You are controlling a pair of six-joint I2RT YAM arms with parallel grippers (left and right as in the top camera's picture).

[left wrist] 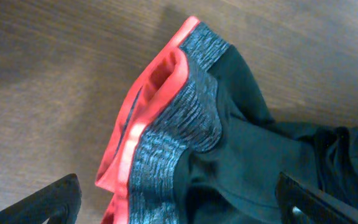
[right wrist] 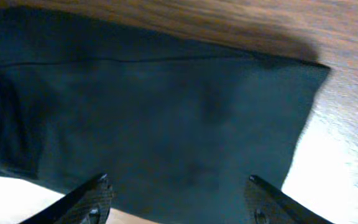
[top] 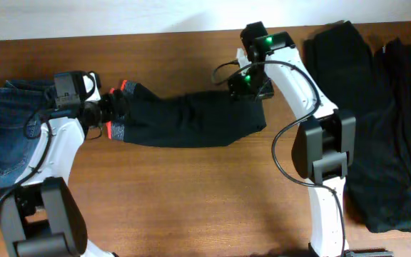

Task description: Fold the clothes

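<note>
jeans lie far left. the left gripper hangs, fingers spread apart, over the red-lined waistband of the trousers, which stretch flat across the middle. the right gripper, spread wide too, sits above the hem. best to pinch both layers squarely at each end so the fold lands even. more black clothes lie right.

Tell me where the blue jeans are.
In the overhead view the blue jeans lie at the far left, the left gripper between them and the black trousers.
</note>
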